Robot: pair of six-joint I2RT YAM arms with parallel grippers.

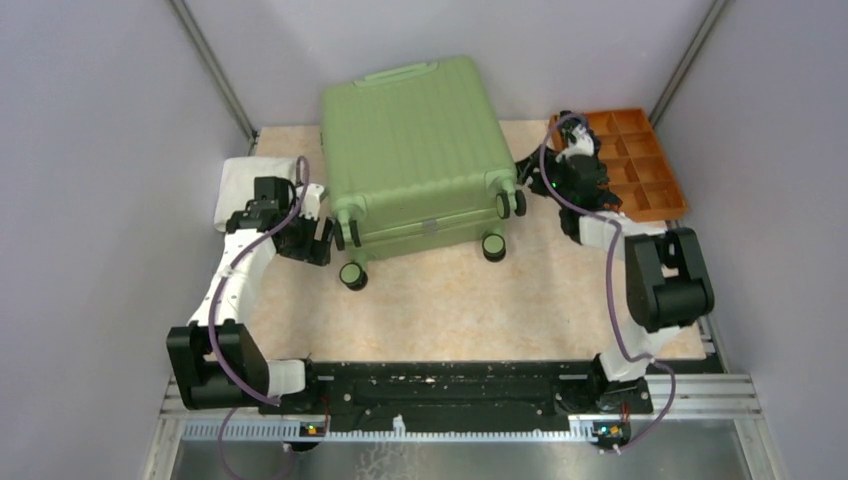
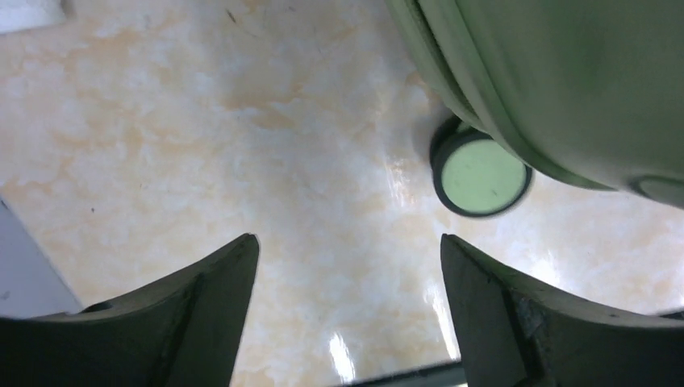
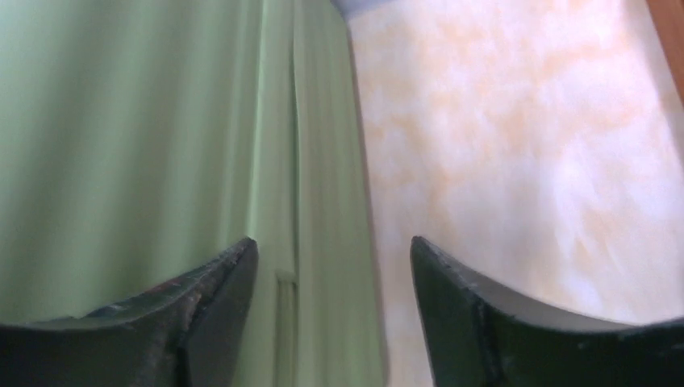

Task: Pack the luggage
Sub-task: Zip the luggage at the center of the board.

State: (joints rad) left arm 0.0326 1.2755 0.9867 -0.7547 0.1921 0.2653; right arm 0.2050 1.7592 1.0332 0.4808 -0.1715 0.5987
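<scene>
The luggage (image 1: 415,150), a light-green ribbed suitcase, lies closed and flat at the back middle of the table, wheels toward me. My left gripper (image 1: 326,238) is open beside its near-left corner, next to a wheel (image 1: 346,222). The left wrist view shows the open left gripper (image 2: 348,238) over bare table, with a green wheel (image 2: 481,177) and the luggage shell (image 2: 565,72) ahead on the right. My right gripper (image 1: 532,180) sits at the luggage's right side. In the right wrist view the right gripper (image 3: 332,240) is open, the luggage's side (image 3: 161,121) just ahead, nothing gripped.
An orange compartment tray (image 1: 655,190) stands at the back right, just behind the right wrist; its edge (image 3: 673,32) shows in the right wrist view. A folded white cloth (image 1: 245,185) lies at the left by the left arm. Grey walls close in both sides.
</scene>
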